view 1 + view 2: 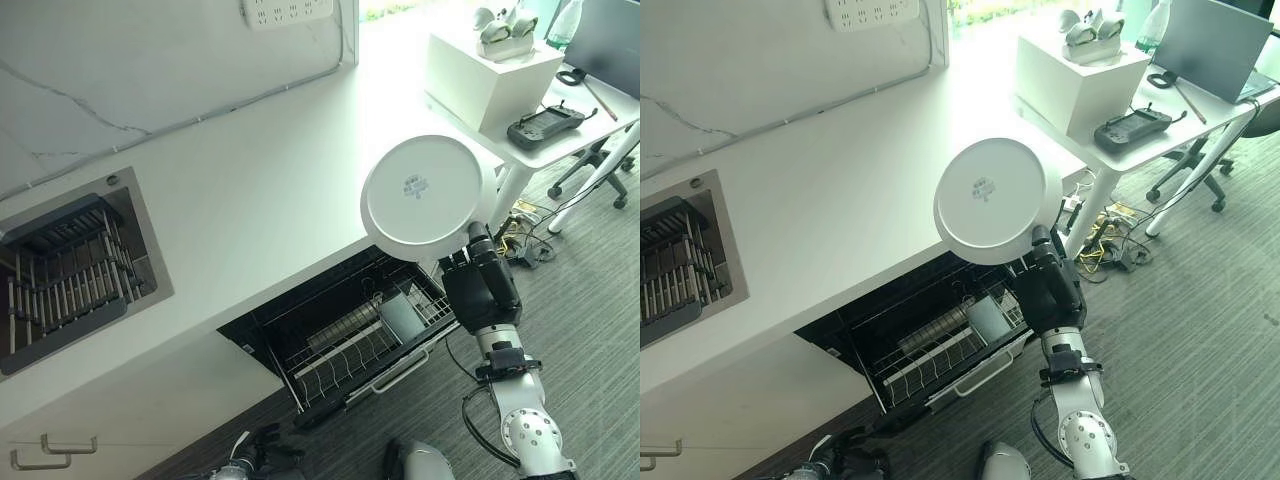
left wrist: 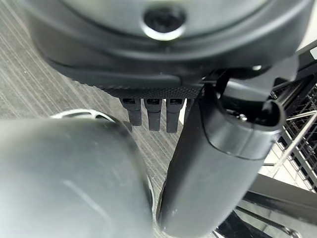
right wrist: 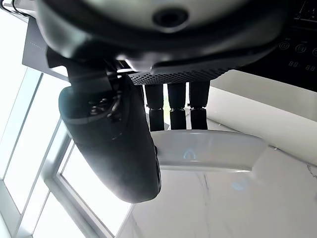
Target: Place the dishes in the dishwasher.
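Our right hand [image 1: 482, 290] holds a white plate [image 1: 428, 193] up high, over the open dishwasher.

Our right hand is closest to us, and its fingers [image 3: 177, 106] and thumb pinch the rim of the plate, which stands on its edge with its bottom facing us. We think we are in the middle of carrying it to the rack. Next we must lower it and slide it between the wires without bumping them. The big white table [image 1: 250, 190] has a sink [image 1: 135, 215] with a dark rack [image 1: 65, 265] inside. The dishwasher basket [image 1: 350, 335] is pulled out below, with a small grey box [image 1: 400, 315] in it. Our left hand [image 2: 223, 168] hangs low near the basket wires, with its fingers loose and holding nothing.
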You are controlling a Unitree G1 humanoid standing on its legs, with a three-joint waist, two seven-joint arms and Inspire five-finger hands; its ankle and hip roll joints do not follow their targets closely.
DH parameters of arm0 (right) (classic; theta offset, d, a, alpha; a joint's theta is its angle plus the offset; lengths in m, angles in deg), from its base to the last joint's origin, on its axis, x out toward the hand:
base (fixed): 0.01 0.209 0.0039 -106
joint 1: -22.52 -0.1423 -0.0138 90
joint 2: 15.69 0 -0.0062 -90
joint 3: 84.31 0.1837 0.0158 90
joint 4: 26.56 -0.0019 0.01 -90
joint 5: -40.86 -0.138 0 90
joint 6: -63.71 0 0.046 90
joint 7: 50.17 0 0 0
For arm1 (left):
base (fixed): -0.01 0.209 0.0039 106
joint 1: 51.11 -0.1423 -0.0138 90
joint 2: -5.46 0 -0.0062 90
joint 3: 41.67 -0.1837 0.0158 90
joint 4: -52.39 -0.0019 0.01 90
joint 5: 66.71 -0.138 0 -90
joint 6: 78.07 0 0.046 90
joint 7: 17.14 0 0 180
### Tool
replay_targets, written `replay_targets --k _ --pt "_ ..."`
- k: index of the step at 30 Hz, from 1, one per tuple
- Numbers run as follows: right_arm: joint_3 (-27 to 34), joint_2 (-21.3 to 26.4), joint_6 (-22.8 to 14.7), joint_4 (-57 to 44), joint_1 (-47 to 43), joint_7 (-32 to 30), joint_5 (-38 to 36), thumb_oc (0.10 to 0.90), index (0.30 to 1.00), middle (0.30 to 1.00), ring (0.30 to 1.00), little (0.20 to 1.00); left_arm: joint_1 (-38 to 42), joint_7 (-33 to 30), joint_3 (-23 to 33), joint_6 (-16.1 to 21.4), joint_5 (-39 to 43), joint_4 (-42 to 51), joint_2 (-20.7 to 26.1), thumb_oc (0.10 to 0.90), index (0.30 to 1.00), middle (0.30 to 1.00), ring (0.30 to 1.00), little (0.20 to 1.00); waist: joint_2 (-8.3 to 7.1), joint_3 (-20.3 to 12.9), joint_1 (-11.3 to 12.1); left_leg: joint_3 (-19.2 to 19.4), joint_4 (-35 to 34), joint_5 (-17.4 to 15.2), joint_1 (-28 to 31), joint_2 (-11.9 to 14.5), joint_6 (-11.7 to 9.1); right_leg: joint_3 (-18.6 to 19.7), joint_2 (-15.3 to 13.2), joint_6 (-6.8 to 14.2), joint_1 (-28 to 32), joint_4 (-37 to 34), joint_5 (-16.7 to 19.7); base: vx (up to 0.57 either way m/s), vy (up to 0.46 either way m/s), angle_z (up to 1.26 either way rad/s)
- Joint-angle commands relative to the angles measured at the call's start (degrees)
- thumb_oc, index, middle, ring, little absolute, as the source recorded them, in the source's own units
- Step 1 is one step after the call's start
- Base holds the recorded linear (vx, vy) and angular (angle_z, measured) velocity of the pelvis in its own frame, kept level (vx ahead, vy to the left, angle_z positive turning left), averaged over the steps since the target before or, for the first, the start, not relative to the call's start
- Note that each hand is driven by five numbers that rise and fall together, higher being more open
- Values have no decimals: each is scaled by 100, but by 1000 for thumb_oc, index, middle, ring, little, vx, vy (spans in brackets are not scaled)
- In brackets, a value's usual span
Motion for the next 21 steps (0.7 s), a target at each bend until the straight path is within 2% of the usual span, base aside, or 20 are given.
replay_targets --k 1,3,5,8,9,14,21 --pt "133 -154 -237 -736 -511 907 -132 400 300 300 300 300 -418 -45 -167 -76 -207 -97 116 800 900 900 900 900 -168 -172 -163 -99 554 -375 -467 235 29 362 -537 1003 691 -1266 631 -126 10 -9" --pt "282 -183 -389 -650 -460 930 -167 400 300 300 300 300 -410 -31 -140 -113 -234 -76 151 800 900 900 900 900 -168 -189 -210 -95 554 -366 -493 234 37 387 -526 1001 631 -1266 664 -106 9 -22" --pt "526 -158 -391 -588 -416 1103 -322 400 300 300 300 300 -434 3 -104 -86 -217 -125 179 800 900 900 900 900 -168 -201 -271 -69 554 -379 -474 245 30 413 -519 1008 611 -1266 670 -67 21 -15" --pt "745 -146 -40 -507 -247 1683 -267 400 300 300 300 300 -426 50 -8 -31 -274 -235 212 800 900 900 900 900 -192 -198 -355 -30 554 -391 -480 273 21 441 -512 1016 557 -1266 684 -50 6 -5" --pt "824 -147 209 -303 -148 1960 -153 400 300 300 300 300 -401 54 51 -14 -462 -230 242 800 900 900 900 900 -208 -190 -401 -1 554 -398 -469 280 18 460 -504 1021 538 -1266 690 -36 -10 -8" --pt "757 -147 539 241 12 2273 -47 400 300 300 300 300 -349 46 22 -53 -437 -92 263 800 900 900 900 900 -216 -167 -460 26 554 -395 -466 291 13 489 -497 1030 501 -1266 703 -22 -7 -12" --pt "340 -360 478 897 68 2535 146 400 300 300 300 300 -308 52 26 -205 -378 42 248 800 900 900 900 900 -199 -103 -413 -51 554 -417 -437 244 11 467 -521 1046 525 -1266 701 0 0 0"
